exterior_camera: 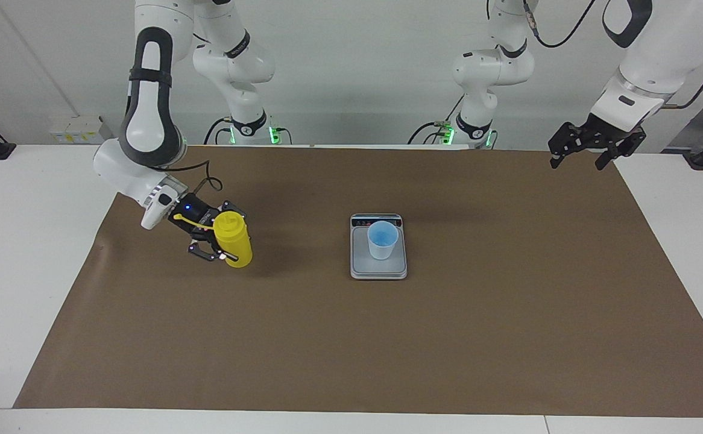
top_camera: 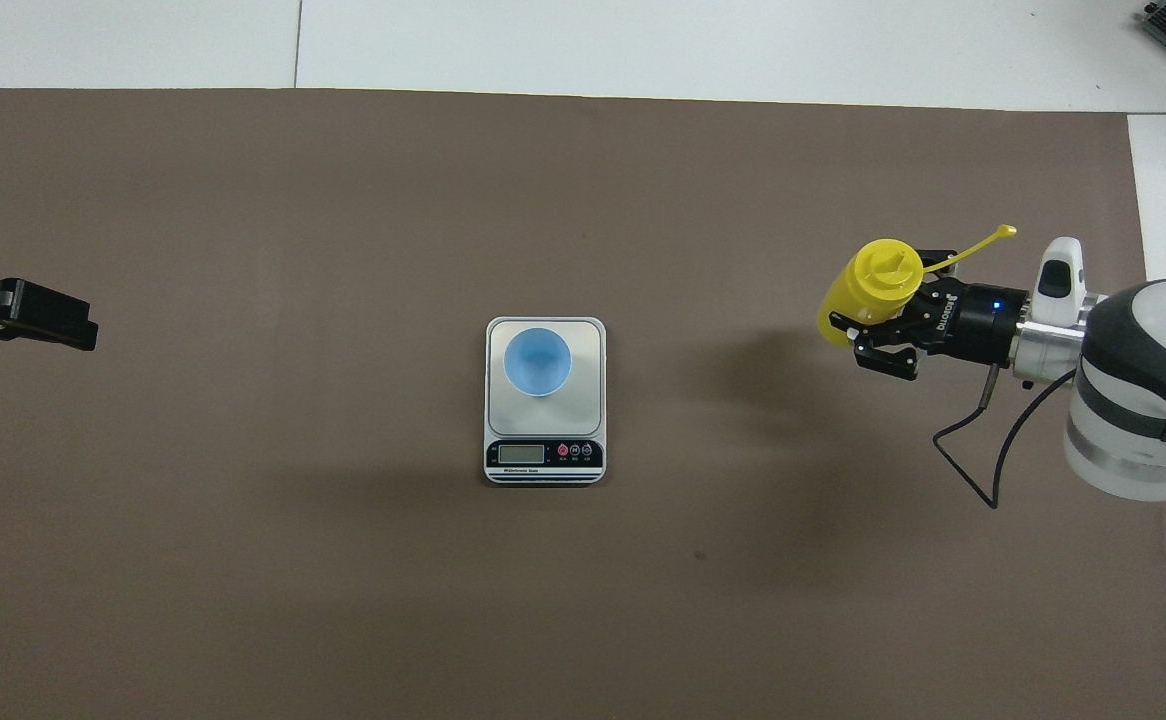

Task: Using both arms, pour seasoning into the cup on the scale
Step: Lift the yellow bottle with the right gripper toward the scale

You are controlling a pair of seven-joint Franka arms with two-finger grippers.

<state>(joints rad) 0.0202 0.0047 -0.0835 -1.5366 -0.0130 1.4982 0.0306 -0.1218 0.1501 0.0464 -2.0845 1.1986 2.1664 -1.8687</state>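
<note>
- Facing view: right gripper (exterior_camera: pixel 223 240) grips the bottle (exterior_camera: pixel 234 242) (nearly upright, lifted over the mat (exterior_camera: pixel 351 337)) toward the right arm's end; cup (exterior_camera: pixel 382 239) stands on the scale (exterior_camera: pixel 378 268) mid-table; left gripper (exterior_camera: pixel 585 150) waits, fingers wide apart
- Overhead view: bottle (top_camera: pixel 868 287) well apart from cup (top_camera: pixel 537 361); scale (top_camera: pixel 545 462) display faces the robots; left gripper (top_camera: pixel 38 315) at the mat (top_camera: pixel 343 600) edge

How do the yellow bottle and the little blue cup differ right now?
The yellow bottle is gripped from the side by the right claw toward the right arm's end of the table; the blue cup stands free on the scale, untouched. The bottle is taller than the cup. The bottle has a domed nozzle top with its strap hanging loose; the cup is open at the top. Both are roughly upright.
</note>
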